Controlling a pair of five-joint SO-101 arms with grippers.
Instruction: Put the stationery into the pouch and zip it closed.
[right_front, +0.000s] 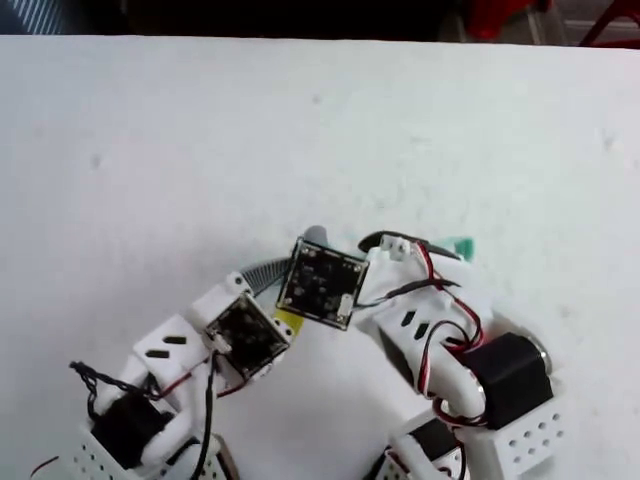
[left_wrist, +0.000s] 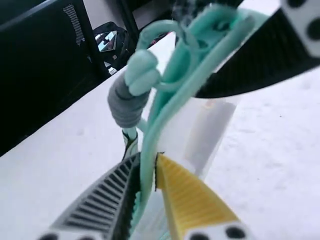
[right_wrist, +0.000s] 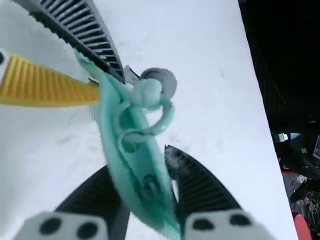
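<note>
Two arms crowd the near edge of the white table (right_front: 320, 130), and both have the pouch!

The teal-edged pouch (right_wrist: 125, 125) sits near the middle of the table, held on edge between the grippers. The left gripper (left_wrist: 148, 170) pinches one end of the zip edge between its grey and yellow fingers. The right gripper (right_wrist: 145, 172) clamps the other end between its black fingers.

Between the two grips, the zipper pull (right_wrist: 147, 95), a teal loop with a bulb, hangs free. Just beside it sits a grey ribbed piece (left_wrist: 125, 105). It may be the end of a pen, but I can't say for sure, nor whether it's fully inside.

Now the dangers, as I judge them. Both pinches catch only the thin edge, so a tug in opposite directions could pull the pouch out of one grip. Neither gripper has the pull, so one must let go to take it, and then the pouch may sag or flop. If that grey piece lies across the zip line, the slider will jam on it.

Brands or writing? Nothing readable anywhere.
</note>
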